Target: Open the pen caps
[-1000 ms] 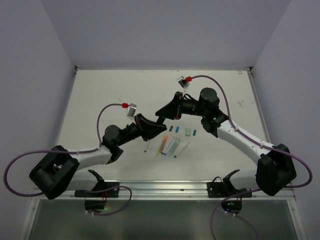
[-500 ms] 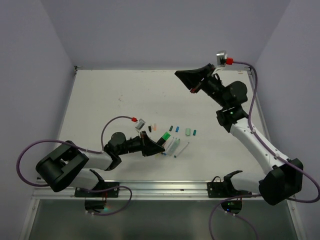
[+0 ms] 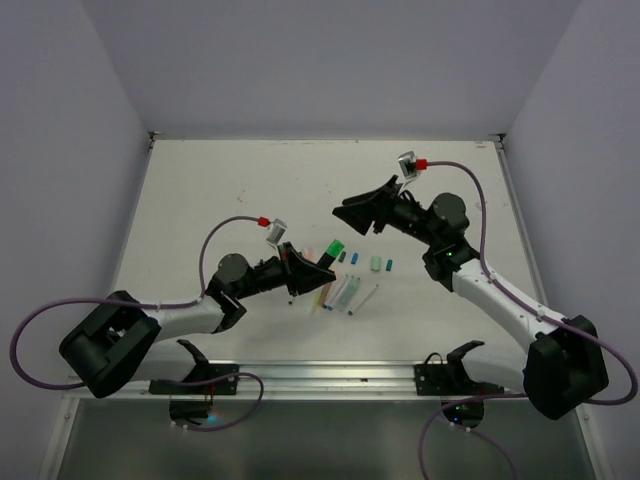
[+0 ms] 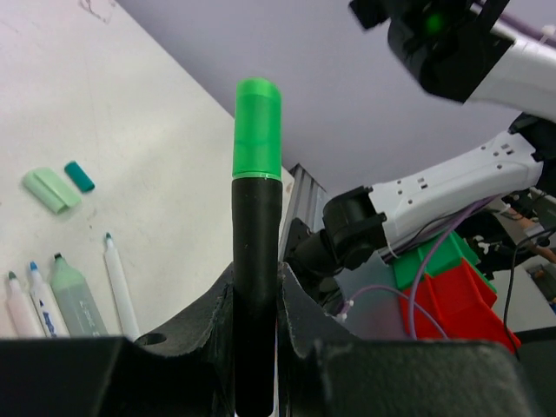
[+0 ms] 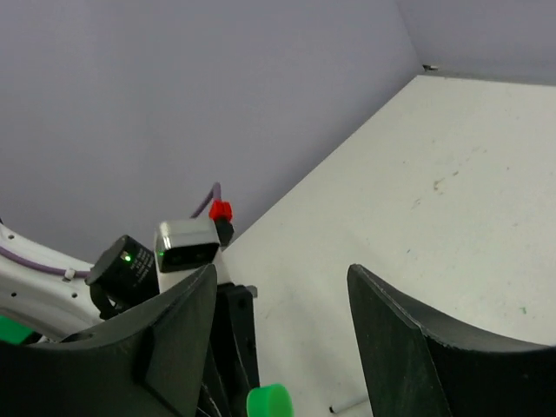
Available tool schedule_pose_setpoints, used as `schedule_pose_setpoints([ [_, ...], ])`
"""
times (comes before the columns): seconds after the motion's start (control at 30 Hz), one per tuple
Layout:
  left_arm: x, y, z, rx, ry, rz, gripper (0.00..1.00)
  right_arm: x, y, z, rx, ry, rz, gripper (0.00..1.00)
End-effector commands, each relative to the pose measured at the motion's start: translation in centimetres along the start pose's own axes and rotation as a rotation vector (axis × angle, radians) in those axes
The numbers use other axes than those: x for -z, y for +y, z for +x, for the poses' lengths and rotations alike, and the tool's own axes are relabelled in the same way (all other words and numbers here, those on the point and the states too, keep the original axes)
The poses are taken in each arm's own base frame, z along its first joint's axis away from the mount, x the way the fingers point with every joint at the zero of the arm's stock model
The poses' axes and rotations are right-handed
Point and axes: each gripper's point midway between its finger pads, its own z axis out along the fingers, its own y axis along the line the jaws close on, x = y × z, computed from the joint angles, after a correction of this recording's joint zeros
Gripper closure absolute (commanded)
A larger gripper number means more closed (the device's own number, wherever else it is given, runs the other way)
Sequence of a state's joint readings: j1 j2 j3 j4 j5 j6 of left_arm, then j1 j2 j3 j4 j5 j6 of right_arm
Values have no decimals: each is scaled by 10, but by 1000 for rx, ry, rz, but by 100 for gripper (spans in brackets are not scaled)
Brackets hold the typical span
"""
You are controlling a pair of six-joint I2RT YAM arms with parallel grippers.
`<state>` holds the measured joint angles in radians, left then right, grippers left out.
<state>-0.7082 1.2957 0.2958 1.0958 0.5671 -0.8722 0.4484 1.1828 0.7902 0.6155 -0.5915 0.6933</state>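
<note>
My left gripper (image 4: 258, 282) is shut on the black barrel of a marker (image 4: 257, 261) and holds it upright above the table. A bright green pen cap (image 4: 258, 126) sits on the marker's tip. From above, the green cap (image 3: 334, 247) pokes out beyond the left gripper (image 3: 305, 268). My right gripper (image 3: 345, 212) hovers open just beyond it, nothing between its fingers. In the right wrist view the green cap (image 5: 269, 402) shows low between the open right gripper (image 5: 282, 274). Loose caps lie on the table: pale mint (image 4: 50, 189), teal (image 4: 79, 176).
Several uncapped pens (image 3: 340, 292) lie side by side near the table's front. More loose caps, dark (image 3: 342, 257), blue (image 3: 354, 258) and pink (image 3: 309, 252), lie just behind them. Red and green bins (image 4: 434, 278) stand beyond the table's edge.
The right gripper moved slightly up and away from the marker and opened. The left gripper lowered the green-capped marker a little.
</note>
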Motion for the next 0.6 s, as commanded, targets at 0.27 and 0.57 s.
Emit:
schedule_pose_setpoints([
  [0.27, -17, -21, -65, -102, -205, 19, 100, -7, 20, 43, -83, 13, -90, 38],
  [0.57, -15, -27, -72, -119, -231, 35, 100, -15, 20, 54, -115, 31, -109, 52],
])
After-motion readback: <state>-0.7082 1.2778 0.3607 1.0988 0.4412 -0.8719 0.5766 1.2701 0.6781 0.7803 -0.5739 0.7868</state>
